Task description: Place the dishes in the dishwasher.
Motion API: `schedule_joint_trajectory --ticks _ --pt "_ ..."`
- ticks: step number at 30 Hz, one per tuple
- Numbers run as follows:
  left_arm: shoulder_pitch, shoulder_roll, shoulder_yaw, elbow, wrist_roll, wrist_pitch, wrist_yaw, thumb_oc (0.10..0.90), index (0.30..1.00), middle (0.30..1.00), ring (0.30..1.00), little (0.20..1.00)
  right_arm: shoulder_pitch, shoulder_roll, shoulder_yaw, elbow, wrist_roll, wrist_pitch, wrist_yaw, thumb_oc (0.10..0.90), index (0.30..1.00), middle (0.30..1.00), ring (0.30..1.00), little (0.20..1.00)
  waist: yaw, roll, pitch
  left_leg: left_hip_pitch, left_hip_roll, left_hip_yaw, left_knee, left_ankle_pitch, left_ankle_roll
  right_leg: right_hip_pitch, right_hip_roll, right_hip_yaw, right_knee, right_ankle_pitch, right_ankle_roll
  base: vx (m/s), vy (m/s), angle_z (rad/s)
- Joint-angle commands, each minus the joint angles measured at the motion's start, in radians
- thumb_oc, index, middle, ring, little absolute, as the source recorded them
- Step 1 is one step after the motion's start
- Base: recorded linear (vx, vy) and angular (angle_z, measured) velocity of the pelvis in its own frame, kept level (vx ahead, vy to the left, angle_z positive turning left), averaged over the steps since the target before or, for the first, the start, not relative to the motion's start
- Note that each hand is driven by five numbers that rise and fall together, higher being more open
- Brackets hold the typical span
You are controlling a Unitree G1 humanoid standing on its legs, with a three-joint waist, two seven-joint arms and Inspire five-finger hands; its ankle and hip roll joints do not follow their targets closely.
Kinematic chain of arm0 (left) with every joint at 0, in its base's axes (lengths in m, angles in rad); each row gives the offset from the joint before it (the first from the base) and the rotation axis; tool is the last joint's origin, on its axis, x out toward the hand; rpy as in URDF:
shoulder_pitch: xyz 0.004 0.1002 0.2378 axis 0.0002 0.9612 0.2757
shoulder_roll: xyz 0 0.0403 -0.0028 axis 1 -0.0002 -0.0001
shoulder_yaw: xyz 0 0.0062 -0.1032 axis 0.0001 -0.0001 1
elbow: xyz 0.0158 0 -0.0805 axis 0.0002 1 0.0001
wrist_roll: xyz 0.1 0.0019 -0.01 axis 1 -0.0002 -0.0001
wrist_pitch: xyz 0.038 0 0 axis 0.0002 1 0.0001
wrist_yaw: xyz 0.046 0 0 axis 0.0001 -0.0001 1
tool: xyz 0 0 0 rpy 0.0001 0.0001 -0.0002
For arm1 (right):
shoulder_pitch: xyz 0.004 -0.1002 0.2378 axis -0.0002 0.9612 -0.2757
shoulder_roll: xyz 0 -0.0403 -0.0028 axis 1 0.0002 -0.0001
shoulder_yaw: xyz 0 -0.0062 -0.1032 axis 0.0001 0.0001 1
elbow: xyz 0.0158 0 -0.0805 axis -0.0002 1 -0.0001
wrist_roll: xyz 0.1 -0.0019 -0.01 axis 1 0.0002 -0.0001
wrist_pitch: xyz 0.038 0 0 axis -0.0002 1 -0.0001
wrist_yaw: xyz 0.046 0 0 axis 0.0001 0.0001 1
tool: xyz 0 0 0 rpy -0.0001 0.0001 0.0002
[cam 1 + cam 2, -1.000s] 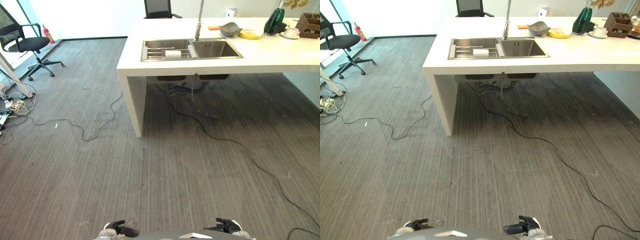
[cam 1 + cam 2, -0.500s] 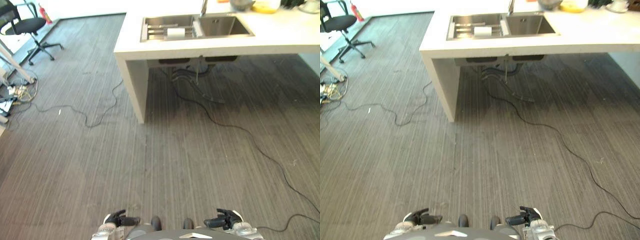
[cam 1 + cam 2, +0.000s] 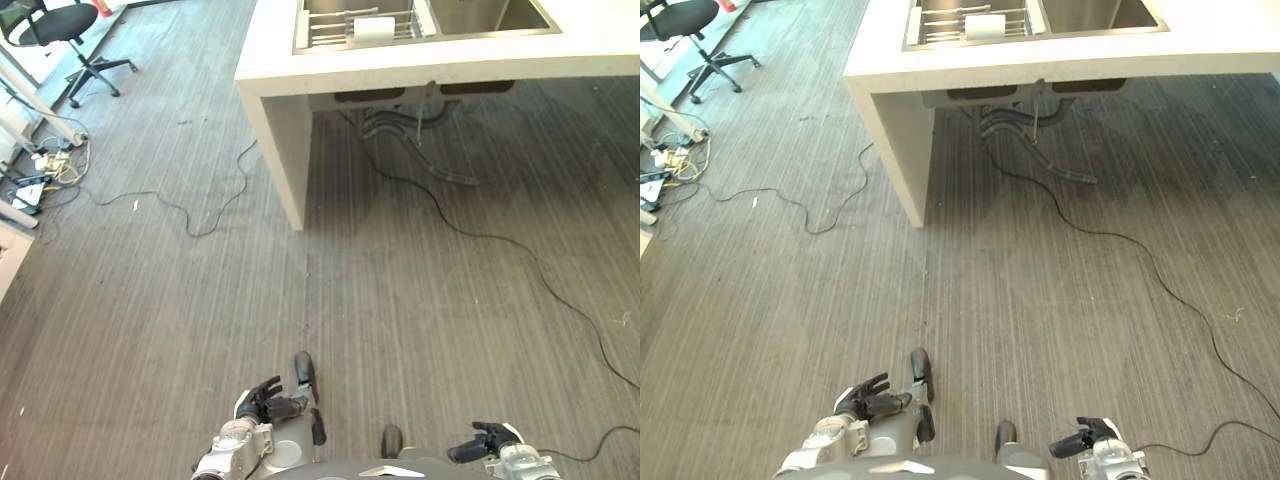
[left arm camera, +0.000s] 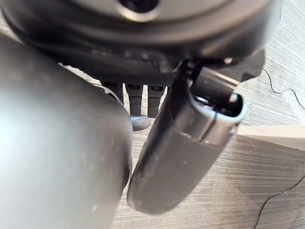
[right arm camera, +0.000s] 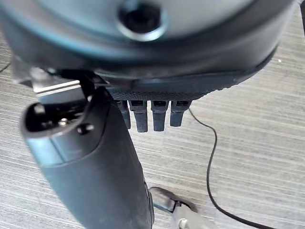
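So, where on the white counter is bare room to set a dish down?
The counter is bare left of the sink and along its front edge. The left basin is crowded: a rack and a white roll fill it. Both hands hang empty.

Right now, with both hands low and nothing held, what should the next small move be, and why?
Probably keep walking toward the white counter. Its sink lies far ahead across bare carpet, and the left hand and right hand hang low with relaxed fingers, holding nothing.
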Motion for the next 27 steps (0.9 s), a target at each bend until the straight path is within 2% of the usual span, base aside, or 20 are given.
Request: schedule_joint_trajectory --ticks 1,3,4,5,6,7,8,9,10,11,13,15,17,18,20,21,22,23,26,27 --pt "0.032 -0.007 -0.056 -0.285 -0.040 -0.053 0.070 0.800 0.900 0.900 0.900 0.900 -0.016 0.030 0.035 -0.032 -0.027 -0.025 -0.021 0.800 0.900 0.900 0.900 0.900 0.015 -0.078 -0.074 -0.012 -0.039 0.020 0.009 0.059 0.005 0.063 -0.044 -0.040 0.090 -0.017 0.101 0.35 0.135 -0.36" --pt "0.033 -0.007 -0.056 -0.286 -0.040 -0.052 0.070 0.800 0.900 0.900 0.900 0.900 -0.016 0.030 0.035 -0.032 -0.027 -0.025 -0.021 0.800 0.900 0.900 0.900 0.900 0.019 -0.075 -0.076 -0.014 -0.034 0.023 0.009 0.061 0.004 0.059 -0.040 -0.036 0.089 -0.013 0.100 0.31 0.107 -0.36" --pt "-0.007 0.055 -0.023 -0.458 0.021 -0.063 0.100 0.800 0.900 0.900 0.900 0.900 0.005 0.038 0.039 -0.064 -0.033 -0.033 -0.021 0.800 0.900 0.900 0.900 0.900 0.020 -0.105 -0.089 0.020 -0.078 0.025 0.009 0.027 0.032 0.053 -0.070 -0.028 0.149 0.061 0.128 0.50 0.162 -0.21" --pt "-0.072 0.128 0.036 -0.630 0.176 -0.061 0.128 0.800 0.900 0.900 0.900 0.900 0.028 0.044 0.030 -0.122 -0.032 -0.051 -0.028 0.800 0.900 0.900 0.900 0.900 0.017 -0.131 -0.092 0.048 -0.124 0.029 0.009 -0.008 0.060 0.024 -0.094 -0.034 0.264 0.154 0.162 0.50 0.161 0.06" --pt "-0.072 0.128 0.037 -0.632 0.176 -0.059 0.128 0.800 0.900 0.900 0.900 0.900 0.028 0.044 0.030 -0.122 -0.032 -0.050 -0.029 0.800 0.900 0.900 0.900 0.900 0.021 -0.127 -0.095 0.045 -0.118 0.032 0.009 -0.005 0.060 0.018 -0.090 -0.030 0.262 0.159 0.160 0.34 0.129 0.17" --pt "-0.092 0.145 0.071 -0.588 0.237 -0.087 0.156 0.800 0.900 0.900 0.900 0.900 0.027 0.059 0.026 -0.142 -0.021 -0.065 -0.034 0.800 0.900 0.900 0.900 0.900 0.019 -0.139 -0.091 0.066 -0.139 0.028 0.009 -0.031 0.076 -0.014 -0.100 -0.031 0.359 0.215 0.186 0.32 0.157 0.21" --pt "-0.157 0.151 0.119 -0.582 0.301 -0.183 0.273 0.800 0.900 0.900 0.900 0.900 0.029 0.093 0.026 -0.145 0.007 -0.098 -0.059 0.800 0.900 0.900 0.900 0.900 0.006 -0.133 -0.081 0.113 -0.148 0.017 0.009 -0.071 0.094 -0.092 -0.090 -0.025 0.550 0.305 0.225 0.32 0.157 0.10" --pt "-0.160 0.151 0.119 -0.579 0.301 -0.185 0.274 0.800 0.900 0.900 0.900 0.900 0.027 0.092 0.025 -0.145 0.007 -0.099 -0.059 0.800 0.900 0.900 0.900 0.900 0.011 -0.127 -0.083 0.108 -0.141 0.020 0.009 -0.068 0.093 -0.097 -0.084 -0.021 0.546 0.312 0.224 0.35 0.169 0.14" --pt "-0.215 0.155 0.133 -0.546 0.309 -0.218 0.332 0.800 0.900 0.900 0.900 0.900 0.029 0.105 0.023 -0.147 0.024 -0.118 -0.078 0.800 0.900 0.900 0.900 0.900 -0.008 -0.121 -0.073 0.142 -0.140 0.005 0.009 -0.088 0.100 -0.134 -0.085 -0.026 0.649 0.325 0.232 0.40 0.167 0.32" --pt "-0.324 0.170 0.135 -0.535 0.334 -0.247 0.403 0.800 0.900 0.900 0.900 0.900 0.005 0.110 0.013 -0.105 0.058 -0.132 -0.092 0.800 0.900 0.900 0.900 0.900 -0.045 -0.089 -0.051 0.199 -0.127 -0.015 0.009 -0.115 0.108 -0.229 -0.081 -0.033 0.773 0.317 0.226 0.40 0.166 0.24" --pt "-0.364 0.197 0.141 -0.579 0.389 -0.255 0.432 0.800 0.900 0.900 0.900 0.900 -0.004 0.115 0.012 -0.096 0.057 -0.137 -0.095 0.800 0.900 0.900 0.900 0.900 -0.056 -0.073 -0.041 0.218 -0.117 -0.026 0.009 -0.127 0.107 -0.284 -0.087 -0.054 0.799 0.289 0.214 0.34 0.107 0.22" --pt "-0.404 0.228 0.148 -0.658 0.447 -0.273 0.466 0.800 0.900 0.900 0.900 0.900 0.000 0.114 0.026 -0.090 0.038 -0.142 -0.090 0.800 0.900 0.900 0.900 0.900 -0.084 -0.066 -0.033 0.257 -0.126 -0.040 0.009 -0.145 0.097 -0.353 -0.113 -0.085 0.720 0.249 0.193 0.47 0.028 0.10" --pt "-0.432 0.242 0.173 -0.740 0.462 -0.303 0.468 0.800 0.900 0.900 0.900 0.900 0.027 0.106 0.032 -0.064 0.013 -0.136 -0.079 0.800 0.900 0.900 0.900 0.900 -0.099 -0.079 -0.054 0.299 -0.133 -0.044 0.009 -0.170 0.062 -0.355 -0.203 -0.148 0.436 0.197 0.165 0.55 -0.142 0.14" --pt "-0.429 0.242 0.174 -0.742 0.463 -0.302 0.468 0.800 0.900 0.900 0.900 0.900 0.029 0.106 0.033 -0.064 0.012 -0.137 -0.079 0.800 0.900 0.900 0.900 0.900 -0.106 -0.075 -0.051 0.304 -0.129 -0.051 0.009 -0.172 0.061 -0.339 -0.200 -0.158 0.422 0.199 0.166 0.46 -0.224 0.45" --pt "-0.445 0.223 0.162 -0.782 0.460 -0.326 0.466 0.800 0.900 0.900 0.900 0.900 0.054 0.108 0.014 -0.036 0.018 -0.128 -0.079 0.800 0.900 0.900 0.900 0.900 -0.135 -0.089 -0.071 0.325 -0.126 -0.079 0.009 -0.197 0.039 -0.337 -0.230 -0.074 0.254 0.229 0.179 0.42 -0.253 0.55" --pt "-0.466 0.210 0.139 -0.809 0.465 -0.333 0.460 0.800 0.900 0.900 0.900 0.900 0.071 0.110 0.000 -0.003 0.023 -0.115 -0.071 0.800 0.900 0.900 0.900 0.900 -0.167 -0.101 -0.081 0.344 -0.121 -0.104 0.009 -0.216 0.026 -0.332 -0.229 0.046 0.170 0.264 0.203 0.36 -0.213 0.71" --pt "-0.466 0.209 0.139 -0.810 0.465 -0.332 0.459 0.800 0.900 0.900 0.900 0.900 0.071 0.110 0.000 -0.002 0.023 -0.115 -0.071 0.800 0.900 0.900 0.900 0.900 -0.165 -0.100 -0.079 0.347 -0.120 -0.102 0.009 -0.219 0.027 -0.327 -0.229 0.047 0.165 0.266 0.204 0.44 -0.297 0.96" --pt "-0.464 0.205 0.127 -0.835 0.481 -0.335 0.445 0.800 0.900 0.900 0.900 0.900 0.093 0.118 -0.009 0.032 0.016 -0.097 -0.059 0.800 0.900 0.900 0.900 0.900 -0.179 -0.105 -0.096 0.374 -0.110 -0.118 0.009 -0.235 0.012 -0.320 -0.234 0.092 0.121 0.283 0.214 0.29 -0.206 0.62" --pt "-0.453 0.206 0.138 -0.852 0.498 -0.326 0.439 0.800 0.900 0.900 0.900 0.900 0.108 0.121 -0.016 0.042 0.013 -0.092 -0.054 0.800 0.900 0.900 0.900 0.900 -0.171 -0.107 -0.114 0.404 -0.104 -0.108 0.009 -0.243 0.001 -0.280 -0.239 0.032 0.067 0.298 0.218 0.22 -0.186 0.19" --pt "-0.445 0.213 0.153 -0.874 0.522 -0.319 0.438 0.800 0.900 0.900 0.900 0.900 0.108 0.117 -0.011 0.044 0.000 -0.090 -0.051 0.800 0.900 0.900 0.900 0.900 -0.164 -0.094 -0.124 0.413 -0.089 -0.105 0.009 -0.221 -0.010 -0.250 -0.223 0.004 0.032 0.285 0.220 0.11 -0.119 0.08"
